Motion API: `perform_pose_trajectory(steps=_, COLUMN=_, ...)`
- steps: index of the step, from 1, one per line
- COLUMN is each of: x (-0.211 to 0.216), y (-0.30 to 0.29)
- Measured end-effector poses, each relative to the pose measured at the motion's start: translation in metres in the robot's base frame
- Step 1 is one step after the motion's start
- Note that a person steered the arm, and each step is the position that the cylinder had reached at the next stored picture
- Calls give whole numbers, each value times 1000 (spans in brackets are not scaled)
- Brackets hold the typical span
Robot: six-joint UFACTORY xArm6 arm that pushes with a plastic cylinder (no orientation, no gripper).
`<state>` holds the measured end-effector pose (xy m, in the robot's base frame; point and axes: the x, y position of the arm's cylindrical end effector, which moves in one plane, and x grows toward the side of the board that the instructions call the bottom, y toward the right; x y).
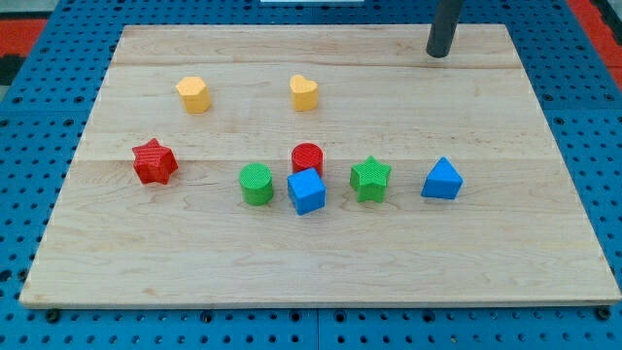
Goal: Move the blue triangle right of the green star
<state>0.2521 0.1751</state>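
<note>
You see my tip (438, 54) near the board's (321, 262) top right; no jaws, holding nothing. Well below it, the blue triangle (442, 180) sits right of the green star (370, 178).

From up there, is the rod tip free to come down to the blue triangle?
Probably yes. My tip sits at the view's top, almost straight above the blue triangle, with only bare board between them; the green star lies off to its left.
</note>
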Motion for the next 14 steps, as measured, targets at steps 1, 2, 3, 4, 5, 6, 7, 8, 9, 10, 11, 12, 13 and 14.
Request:
perform_pose_trajectory(steps=1, x=0, y=0)
perform_pose_trajectory(steps=2, x=-1, y=-6)
perform_pose_trajectory(steps=3, x=48, y=-24)
perform_pose_trajectory(steps=4, x=51, y=-25)
perform_pose_trajectory(steps=5, x=51, y=-27)
perform_pose_trajectory(steps=6, x=51, y=-27)
perform_pose_trajectory(steps=7, x=51, y=-27)
perform_pose_trajectory(steps=8, x=58, y=-32)
perform_pose_trajectory(steps=9, x=79, y=-35)
perform_pose_trajectory(steps=10, x=98, y=-30)
perform_pose_trajectory(steps=11, x=139, y=-20)
perform_pose_trajectory(steps=12, x=142, y=-11)
perform_pose_trajectory(steps=13, x=142, y=20)
perform_pose_trajectory(steps=14, x=142, y=19)
